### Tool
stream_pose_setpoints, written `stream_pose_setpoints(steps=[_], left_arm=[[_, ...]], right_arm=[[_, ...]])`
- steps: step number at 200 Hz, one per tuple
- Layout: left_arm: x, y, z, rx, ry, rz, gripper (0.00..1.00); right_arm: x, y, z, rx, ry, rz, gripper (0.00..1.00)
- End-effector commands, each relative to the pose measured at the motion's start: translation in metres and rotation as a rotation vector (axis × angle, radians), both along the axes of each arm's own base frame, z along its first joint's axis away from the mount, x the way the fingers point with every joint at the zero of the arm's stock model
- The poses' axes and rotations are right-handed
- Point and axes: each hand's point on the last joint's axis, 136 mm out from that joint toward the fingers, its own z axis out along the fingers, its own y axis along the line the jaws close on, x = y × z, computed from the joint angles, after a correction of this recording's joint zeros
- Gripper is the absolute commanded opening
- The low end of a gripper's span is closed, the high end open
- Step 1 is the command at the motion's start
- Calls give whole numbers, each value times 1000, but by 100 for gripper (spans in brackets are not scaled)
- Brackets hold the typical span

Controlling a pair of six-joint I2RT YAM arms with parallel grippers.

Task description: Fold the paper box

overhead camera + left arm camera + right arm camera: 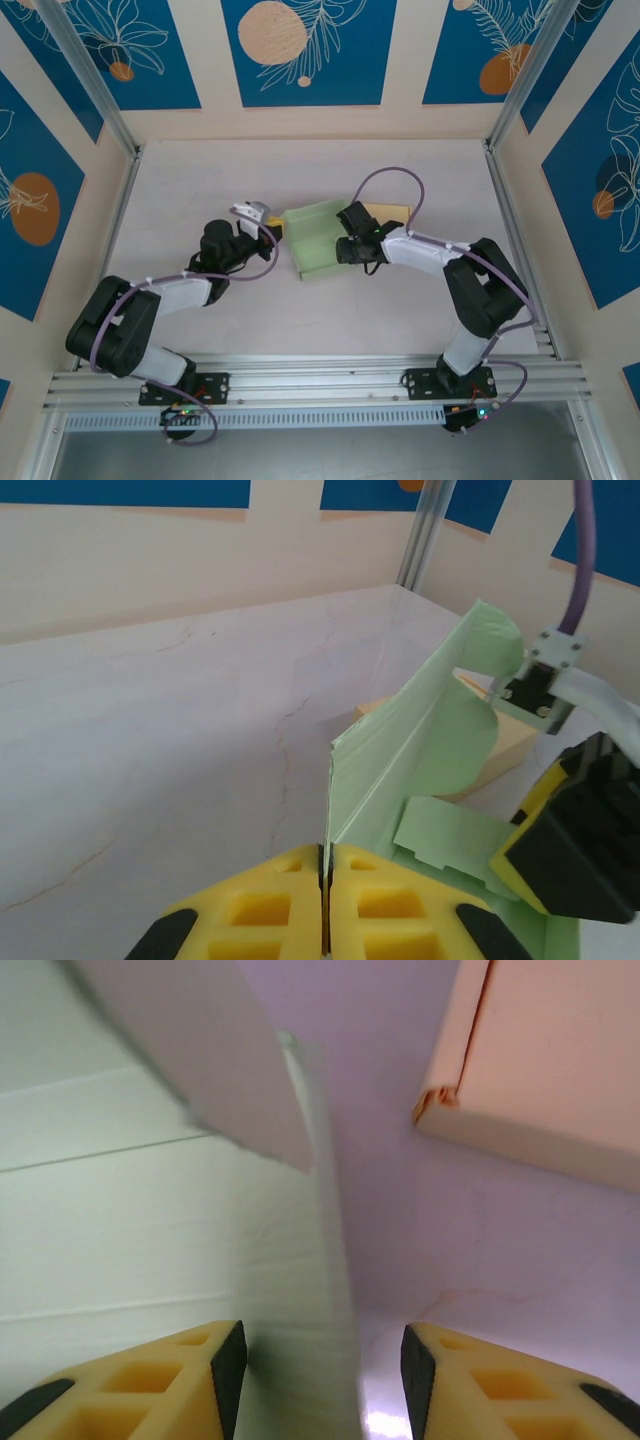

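Note:
The pale green paper box [318,240] lies partly folded at the table's middle, some of its flaps standing up. My left gripper [274,229] is at its left edge. In the left wrist view its yellow jaws [323,872] are shut on the thin upright green wall [400,750]. My right gripper [346,248] hangs over the box's right part. It is open [325,1360], and a raised green edge [320,1260] runs up between its fingers, nearer the right finger but clear of it.
A shallow tan box [388,210] lies just behind the green box's right side, close to the right gripper [550,1060]. The right arm's black and yellow finger [570,850] sits close to the left gripper. Walls ring the pale table [200,190].

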Motion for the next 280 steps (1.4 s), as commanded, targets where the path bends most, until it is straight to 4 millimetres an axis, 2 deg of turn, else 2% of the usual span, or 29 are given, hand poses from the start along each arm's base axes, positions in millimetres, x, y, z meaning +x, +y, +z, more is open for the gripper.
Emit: stream_pose_setpoints(steps=[1,33,58,75,95,113,131,138,157,166,187,215,230,254,280], left_arm=[[1,-4,12,18,-20,-9,8],[11,1,8,2,56,52,9],[19,4,11,-29,133,103,13],[22,4,20,-74,168,126,24],[18,2,31,-109,207,118,46],[9,9,25,-106,265,159,55],[-5,29,14,-95,308,266,70],[-13,37,10,-93,319,308,72],[-33,56,-1,-86,351,403,72],[-41,59,-9,-65,378,420,70],[-51,47,-33,-48,436,403,63],[-44,11,-60,-26,497,333,56],[-37,-1,-73,-3,505,330,51],[-25,-2,-97,36,532,382,43],[-16,4,-117,91,547,447,23]], right_arm=[[21,-3,-4,-69,-52,26,41],[18,0,-21,-135,-57,69,33],[13,-4,-26,-222,-87,64,9],[10,-9,-30,-269,-98,44,0],[7,-12,-36,-307,-83,24,0],[4,-8,-41,-290,-61,17,0],[1,-6,-42,-280,-40,4,0],[0,-6,-42,-279,-32,-5,0],[-2,-6,-43,-291,-19,-14,0],[-2,-5,-43,-301,-16,-15,0],[-5,-2,-42,-324,-17,-5,0],[-11,5,-40,-333,-12,3,0],[-16,10,-39,-327,-6,7,0],[-24,18,-39,-332,6,13,0],[-33,25,-42,-352,25,13,0]])
